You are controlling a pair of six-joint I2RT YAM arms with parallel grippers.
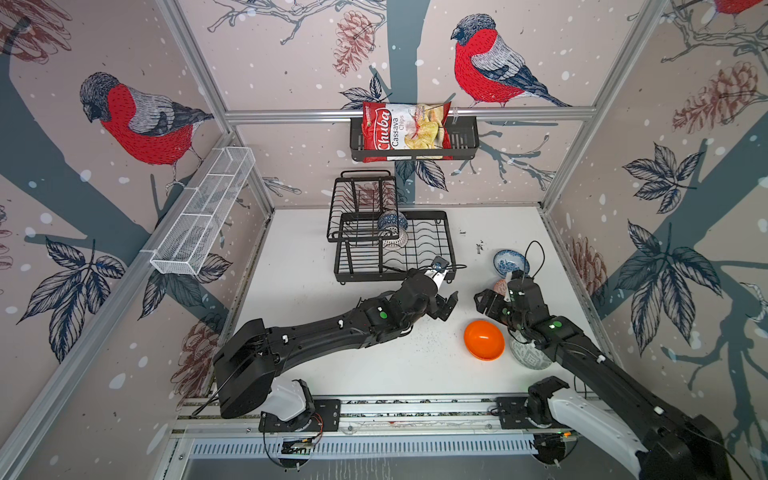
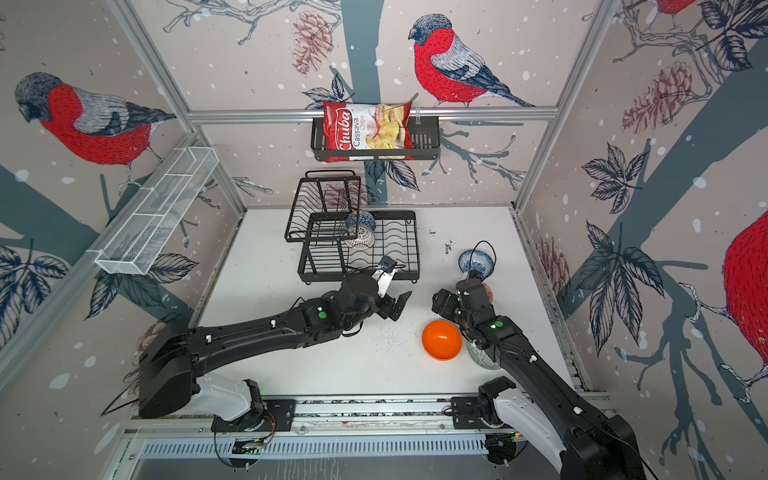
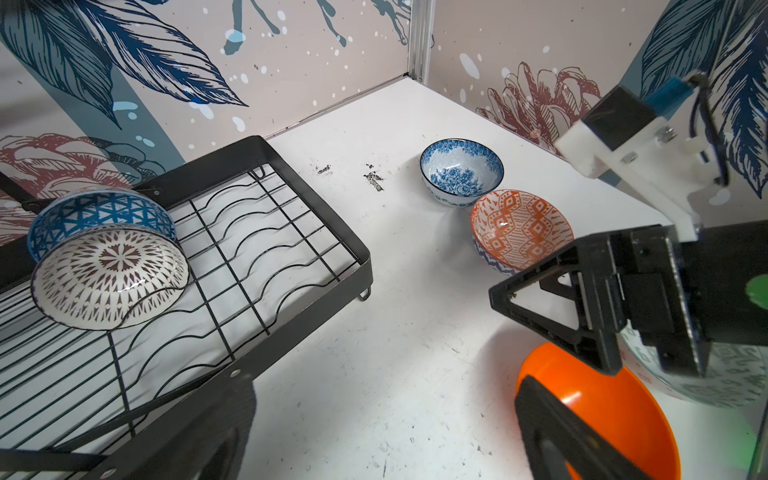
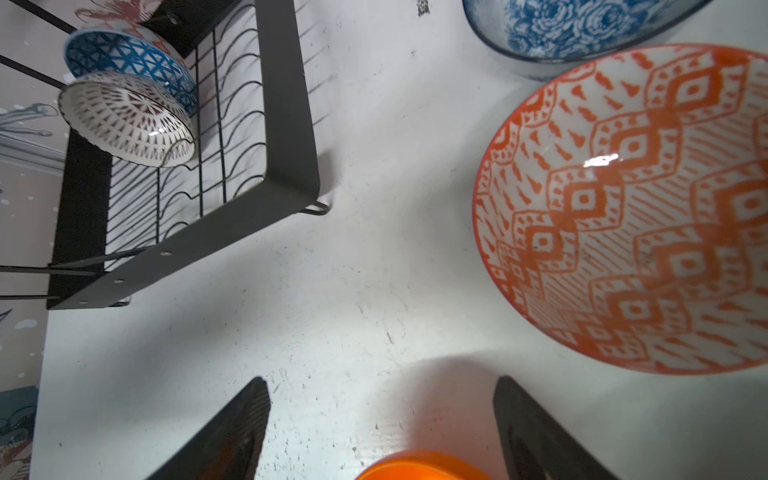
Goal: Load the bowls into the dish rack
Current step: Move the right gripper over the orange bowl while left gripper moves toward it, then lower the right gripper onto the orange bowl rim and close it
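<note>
Left gripper hangs empty with its jaws wide apart, just off the front right corner of the dish rack, fingers aimed rightward away from it. We log the rack's long side as running left to right, with the raised shelf over its left half.

In the rack's lower tray, at the shelf's right edge, two bowls stand on edge. The dark blue geometric bowl is behind and the black-white radial bowl leans on it. The radial bowl's mouth faces the rack's front right.

Right gripper is right of the rack. Its jaws are apart, nothing is between them, and it is aimed at bare table.

The other four bowls sit off the rack's right side:
- Plain orange bowl is near the front; we can't tell which way its mouth faces.
- Orange-white patterned bowl stands upright, mouth up.
- Blue-white floral bowl touches the orange-white one and stands upright, mouth up.
- Grey-green patterned bowl is half under the right arm; we can't tell which way it faces.
</note>
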